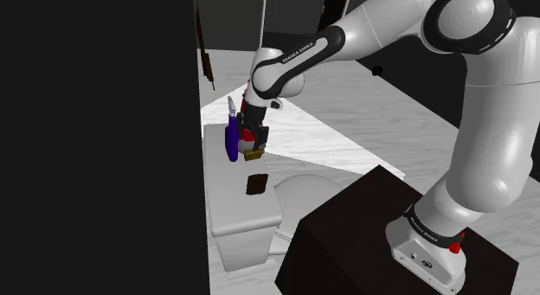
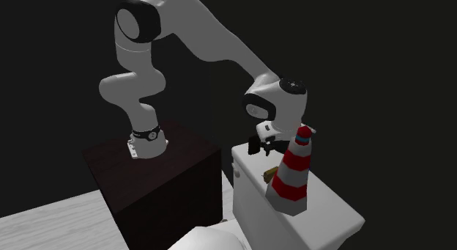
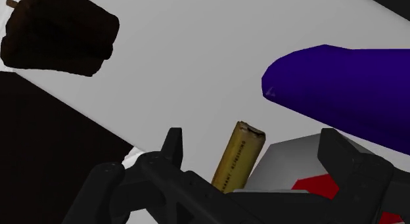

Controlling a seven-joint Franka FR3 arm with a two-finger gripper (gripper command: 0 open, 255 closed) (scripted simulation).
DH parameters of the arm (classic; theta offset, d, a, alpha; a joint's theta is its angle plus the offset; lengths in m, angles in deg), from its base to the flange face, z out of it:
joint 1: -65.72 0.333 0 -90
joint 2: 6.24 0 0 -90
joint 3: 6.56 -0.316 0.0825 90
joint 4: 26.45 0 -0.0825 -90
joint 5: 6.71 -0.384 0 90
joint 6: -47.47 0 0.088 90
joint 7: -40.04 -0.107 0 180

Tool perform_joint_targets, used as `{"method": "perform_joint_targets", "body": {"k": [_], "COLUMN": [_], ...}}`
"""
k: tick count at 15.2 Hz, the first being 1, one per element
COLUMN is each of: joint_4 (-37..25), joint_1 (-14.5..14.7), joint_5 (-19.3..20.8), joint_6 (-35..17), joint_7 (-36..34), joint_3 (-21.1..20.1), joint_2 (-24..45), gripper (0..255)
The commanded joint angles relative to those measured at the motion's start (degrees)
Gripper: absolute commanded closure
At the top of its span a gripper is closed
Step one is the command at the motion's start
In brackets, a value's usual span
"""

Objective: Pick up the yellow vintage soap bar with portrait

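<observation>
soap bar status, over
Gripper open, straddling yellow soap bar, not touching. Bar on edge. Blue bottle, striped cone close beside.

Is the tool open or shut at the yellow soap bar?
Open. The tool has its fingers apart in the wrist view; the yellow soap bar between them is unclasped.

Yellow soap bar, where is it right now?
In the wrist view, the yellow soap bar sits on the white toilet tank lid, between the open gripper fingers, right beside the dark blue bottle.

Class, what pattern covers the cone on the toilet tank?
The cone has red-and-white bands; second exterior view shows it best.
</observation>
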Motion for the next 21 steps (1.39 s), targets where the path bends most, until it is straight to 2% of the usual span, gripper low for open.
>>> {"method": "perform_joint_targets", "body": {"k": [1, 7, 8, 17, 21], "joint_4": [-0.2, -0.3, 0.0, -0.3, -0.2], "joint_1": [0.4, 0.8, 0.7, 0.8, 0.4], "joint_5": [0.3, 0.8, 0.8, 0.8, 0.4], "joint_6": [-1.3, -3.8, -4.0, -3.8, -1.6], "joint_7": [-0.4, -0.2, -0.1, -0.2, -0.4], "joint_3": [0.4, 0.9, 0.9, 0.9, 0.4], "joint_2": [1.5, 4.2, 4.1, 4.2, 1.9], "gripper": [0, 0, 255, 255, 255]}}
